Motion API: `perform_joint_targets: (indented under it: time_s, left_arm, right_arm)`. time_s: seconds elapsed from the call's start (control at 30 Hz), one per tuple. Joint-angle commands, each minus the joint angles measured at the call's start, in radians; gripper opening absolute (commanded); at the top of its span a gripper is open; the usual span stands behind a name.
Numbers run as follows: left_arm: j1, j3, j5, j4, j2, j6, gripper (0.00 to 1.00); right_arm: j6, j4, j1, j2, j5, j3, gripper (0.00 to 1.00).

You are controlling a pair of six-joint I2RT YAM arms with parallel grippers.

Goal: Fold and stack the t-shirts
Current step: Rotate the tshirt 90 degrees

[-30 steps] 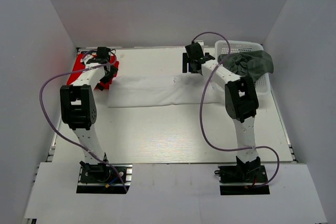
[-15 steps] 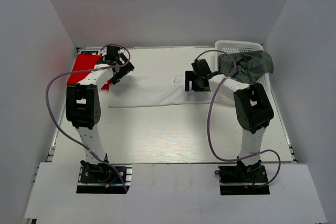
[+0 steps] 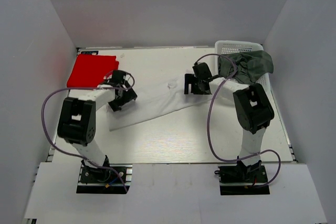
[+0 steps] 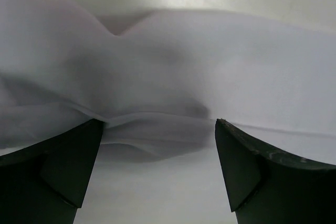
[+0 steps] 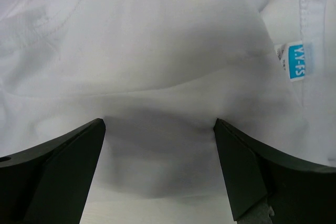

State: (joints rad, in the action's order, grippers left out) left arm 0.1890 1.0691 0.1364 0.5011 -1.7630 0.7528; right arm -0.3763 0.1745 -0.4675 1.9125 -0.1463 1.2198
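The white t-shirt (image 3: 157, 103) lies slantwise across the table, its left end nearer the front. My left gripper (image 3: 122, 98) is low over that left end. In the left wrist view it (image 4: 160, 124) is open, with a raised fold of the white t-shirt (image 4: 184, 66) between its fingertips. My right gripper (image 3: 197, 85) is at the shirt's right end. There it (image 5: 159, 121) is open too, its fingertips set on the white t-shirt (image 5: 157, 51) near a blue size label (image 5: 296, 60). The red t-shirt (image 3: 92, 71) lies folded at the back left. The dark grey-green t-shirt (image 3: 249, 64) is heaped in the basket.
A white lattice basket (image 3: 236, 45) stands at the back right corner, close behind my right arm. Purple cables loop off both arms. Grey walls close in the table on the left, back and right.
My left gripper has come forward from beside the red t-shirt to the white shirt's left end. That end has swung toward the front, so the shirt lies diagonal. The right gripper has come forward and down.
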Motion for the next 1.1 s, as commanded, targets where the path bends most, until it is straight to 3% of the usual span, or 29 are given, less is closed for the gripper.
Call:
perform_joint_targets:
  time_s: [0.0, 0.03, 0.13, 0.2, 0.3, 0.37, 0.5, 0.63, 0.67, 0.77, 0.87, 1.07]
  left_arm:
    - [0.076, -0.251, -0.145, 0.163, 0.048, 0.052, 1.00]
    - [0.098, -0.365, -0.240, 0.133, 0.147, 0.066, 1.00]
    - [0.193, -0.513, -0.458, 0.048, 0.316, 0.047, 1.00]
    - [0.262, -0.525, -0.529, 0.048, 0.453, 0.013, 1.00]
    - [0.311, -0.491, -0.771, 0.025, 0.574, -0.052, 1.00]
    - [0.334, -0.477, -0.820, 0.004, 0.625, -0.052, 1.00]
    - [0.366, -0.410, -0.706, 0.095, 0.724, -0.063, 1.00]
    - [0.366, -0.345, -0.530, 0.169, 0.757, -0.087, 1.00]
    - [0.366, -0.304, -0.400, 0.213, 0.748, -0.087, 1.00]
    - [0.357, -0.244, -0.189, 0.240, 0.708, -0.057, 1.00]
    - [0.337, -0.219, -0.036, 0.231, 0.640, 0.024, 1.00]
    - [0.317, -0.150, 0.020, 0.185, 0.513, 0.045, 1.00]
  right_arm:
    - [0.049, -0.029, 0.000, 0.087, 0.094, 0.102, 0.90]
    - [0.065, -0.035, 0.000, 0.120, 0.170, 0.136, 0.90]
    - [0.170, -0.073, -0.002, 0.210, 0.255, 0.250, 0.90]
    - [0.242, -0.060, -0.003, 0.290, 0.309, 0.347, 0.90]
    - [0.255, -0.066, 0.000, 0.380, 0.346, 0.513, 0.90]
    - [0.252, -0.049, 0.000, 0.410, 0.343, 0.626, 0.90]
    - [0.304, -0.038, -0.002, 0.433, 0.317, 0.702, 0.90]
    - [0.309, -0.046, -0.013, 0.323, 0.312, 0.667, 0.90]
    - [0.304, -0.044, -0.026, 0.304, 0.309, 0.638, 0.90]
    - [0.260, -0.029, -0.051, 0.212, 0.289, 0.543, 0.90]
    - [0.193, 0.089, -0.123, 0.159, 0.165, 0.412, 0.90]
    - [-0.004, -0.007, -0.224, -0.010, 0.040, 0.089, 0.90]
